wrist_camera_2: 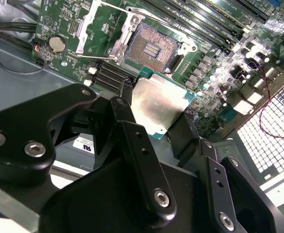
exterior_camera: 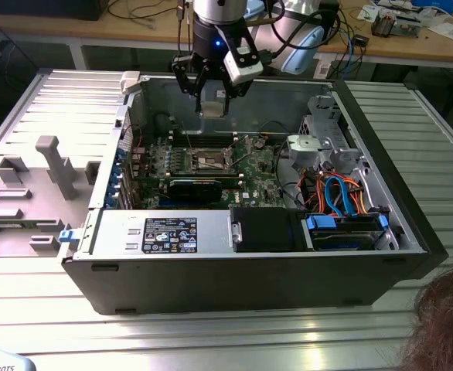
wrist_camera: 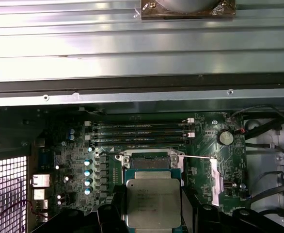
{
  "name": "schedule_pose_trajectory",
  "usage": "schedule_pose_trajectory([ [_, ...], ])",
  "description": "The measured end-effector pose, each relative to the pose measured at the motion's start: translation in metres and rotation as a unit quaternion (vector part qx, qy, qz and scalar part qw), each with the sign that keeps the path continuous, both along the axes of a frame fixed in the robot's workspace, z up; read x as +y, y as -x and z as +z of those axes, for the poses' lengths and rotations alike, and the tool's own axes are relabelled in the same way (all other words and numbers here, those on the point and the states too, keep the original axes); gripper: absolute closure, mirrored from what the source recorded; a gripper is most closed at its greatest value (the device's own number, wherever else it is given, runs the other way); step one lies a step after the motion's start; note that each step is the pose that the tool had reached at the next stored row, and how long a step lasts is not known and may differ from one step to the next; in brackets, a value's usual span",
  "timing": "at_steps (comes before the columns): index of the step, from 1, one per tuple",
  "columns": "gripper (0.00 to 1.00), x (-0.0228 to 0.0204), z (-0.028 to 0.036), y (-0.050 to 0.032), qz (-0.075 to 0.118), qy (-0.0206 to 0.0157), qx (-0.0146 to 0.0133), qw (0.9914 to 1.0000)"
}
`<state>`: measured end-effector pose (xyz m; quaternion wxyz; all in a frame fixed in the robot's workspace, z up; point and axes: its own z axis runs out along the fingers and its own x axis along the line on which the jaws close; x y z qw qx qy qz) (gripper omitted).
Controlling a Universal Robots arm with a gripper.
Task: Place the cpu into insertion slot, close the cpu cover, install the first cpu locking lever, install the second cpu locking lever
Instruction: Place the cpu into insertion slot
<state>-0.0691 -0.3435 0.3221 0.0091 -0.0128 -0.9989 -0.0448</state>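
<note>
I have the gripper (exterior_camera: 211, 94) closed on the cpu (wrist_camera_2: 157, 102). The two black fingers (wrist_camera_2: 181, 132) press on opposite edges of the chip, so they are open only by its width, and its silver top faces the cameras in both wrist views.

The cpu hangs in the air above the insertion slot (wrist_camera_2: 151, 46), well clear of it, inside the open computer case (exterior_camera: 250, 286). In the exterior view the slot (exterior_camera: 211, 160) lies straight under the fingers, down on the green board (exterior_camera: 261, 166). In the first wrist view the chip (wrist_camera: 153, 201) hides most of the slot, and its edges run about parallel to the slot's silver surround. I judge that the turn is already right and that the way from the fingers to the slot is mainly down. In the second wrist view the slot's dark centre is seen past one edge of the chip, so a small sideways offset is possible.

The cpu cover (wrist_camera: 214, 179) stands open beside the slot, and the slot itself is bare.
</note>
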Motion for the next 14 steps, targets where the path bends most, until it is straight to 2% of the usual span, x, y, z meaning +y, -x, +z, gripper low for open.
schedule_pose_trajectory([
  [14, 0.46, 0.0000, -0.0028, 0.0005, 0.000, 0.0000, 0.0000, 1.00000],
])
